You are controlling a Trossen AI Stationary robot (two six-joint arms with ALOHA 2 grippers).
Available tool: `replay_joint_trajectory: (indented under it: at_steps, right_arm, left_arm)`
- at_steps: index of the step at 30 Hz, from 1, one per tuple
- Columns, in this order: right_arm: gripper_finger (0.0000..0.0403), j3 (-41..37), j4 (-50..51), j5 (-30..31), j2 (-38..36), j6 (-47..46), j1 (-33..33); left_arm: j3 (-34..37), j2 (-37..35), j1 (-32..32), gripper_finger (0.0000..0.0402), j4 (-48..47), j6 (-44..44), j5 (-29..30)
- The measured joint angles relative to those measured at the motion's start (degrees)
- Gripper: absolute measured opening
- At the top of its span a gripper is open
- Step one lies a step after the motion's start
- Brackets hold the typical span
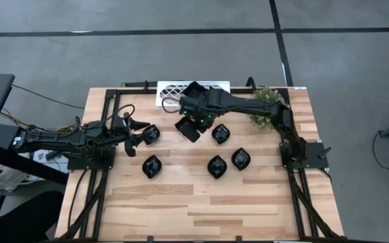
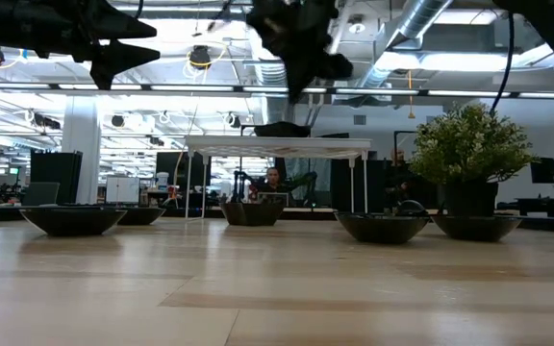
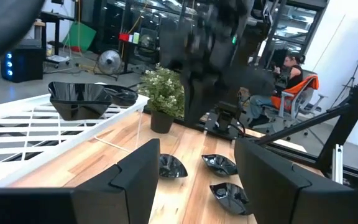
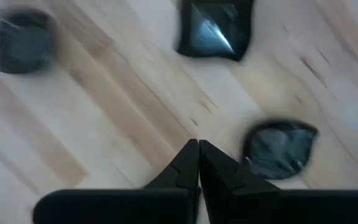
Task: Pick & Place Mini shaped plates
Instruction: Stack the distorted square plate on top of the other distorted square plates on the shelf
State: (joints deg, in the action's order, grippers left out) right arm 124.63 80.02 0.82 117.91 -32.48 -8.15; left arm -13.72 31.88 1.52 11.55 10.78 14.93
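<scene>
While my right gripper (image 4: 198, 163) hangs above the table (image 1: 208, 209) with its jaws pressed together on nothing, a wavy-edged square plate (image 1: 188, 128) lies on the wood directly beneath my wrist. In the high view, 5 leaf-shaped plates sit around table centre: 1 at 9 o'clock (image 1: 150, 134) just beside my left gripper (image 1: 130, 135), 1 at 7 o'clock (image 1: 152, 166), 1 at 12 o'clock (image 1: 221, 133), and a close pair at 5 o'clock (image 1: 216, 166) (image 1: 240, 158). Left jaws stand half open, empty, raised off the wood. The white lattice tray (image 1: 169, 91) sits at the far edge, carrying two more black plates (image 3: 79, 99). A potted plant (image 1: 265, 106) stands at 2 o'clock.
</scene>
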Motion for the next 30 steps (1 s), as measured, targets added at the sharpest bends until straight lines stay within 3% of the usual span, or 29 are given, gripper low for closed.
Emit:
replay_joint_trajectory:
  at_steps: [15,18,23,30]
  right_arm:
    - [0.0002,-14.3,-1.3,2.1,2.4,-8.3,4.5]
    - [0.0002,-15.9,-2.7,3.1,2.3,-11.8,5.3]
    - [0.0003,-16.5,-3.3,9.9,1.8,-17.4,6.2]
    - [0.0001,-16.6,-4.4,8.6,0.3,-14.8,5.6]
  left_arm:
    - [0.0,0.0,0.0,0.0209,-0.3,-0.1,-3.1]
    - [0.1,0.0,0.0,0.0209,-0.4,-0.1,-3.9]
    - [0.1,0.1,0.0,0.0209,-0.4,-0.1,-5.3]
    - [0.1,0.1,0.0,0.0209,-0.6,-0.3,-5.3]
